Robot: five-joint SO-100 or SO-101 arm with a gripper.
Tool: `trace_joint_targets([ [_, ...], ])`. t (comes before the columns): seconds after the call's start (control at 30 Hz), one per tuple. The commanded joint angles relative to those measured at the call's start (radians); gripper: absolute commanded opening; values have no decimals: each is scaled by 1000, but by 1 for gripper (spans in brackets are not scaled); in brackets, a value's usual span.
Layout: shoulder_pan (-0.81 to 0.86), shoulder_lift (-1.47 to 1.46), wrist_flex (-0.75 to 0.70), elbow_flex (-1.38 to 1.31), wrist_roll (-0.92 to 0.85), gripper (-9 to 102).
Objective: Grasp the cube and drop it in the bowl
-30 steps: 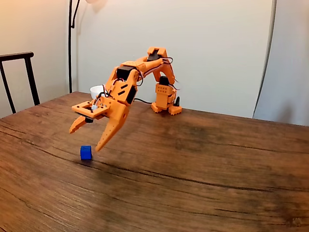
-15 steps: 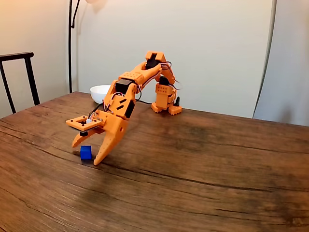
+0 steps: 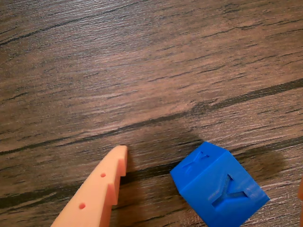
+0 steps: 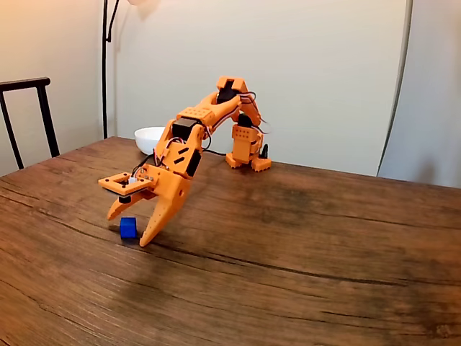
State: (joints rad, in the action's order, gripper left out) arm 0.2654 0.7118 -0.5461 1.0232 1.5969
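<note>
A small blue cube (image 4: 128, 228) rests on the wooden table, between the two orange fingers of my gripper (image 4: 128, 230), which is open and lowered down to the tabletop. In the wrist view the cube (image 3: 218, 187) sits at the lower right with recessed letter shapes on its faces. One orange fingertip (image 3: 118, 158) stands to its left with a gap between them; a sliver of the other finger shows at the right edge. The white bowl (image 4: 148, 137) stands at the back of the table, partly behind the arm.
The arm's orange base (image 4: 245, 148) is fixed at the table's far edge. A dark chair (image 4: 29, 108) stands off the table's left side, with a lamp pole (image 4: 105, 65) behind. Bare wood stretches to the right and front.
Over the last second the gripper came down from above the cube and now straddles it. Nothing has moved in the last half second.
</note>
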Motion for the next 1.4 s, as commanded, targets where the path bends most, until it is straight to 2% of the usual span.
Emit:
trace_joint_targets([
  [0.0,0,3,-2,-2,-5,43],
  [0.17,0,2,-3,2,-5,27],
  [0.37,2,3,-109,-5,0,19],
  [0.47,2,3,-143,-9,6,16],
  [1.07,0,3,-135,-9,11,1],
  [1.37,-3,23,-133,-23,11,1],
])
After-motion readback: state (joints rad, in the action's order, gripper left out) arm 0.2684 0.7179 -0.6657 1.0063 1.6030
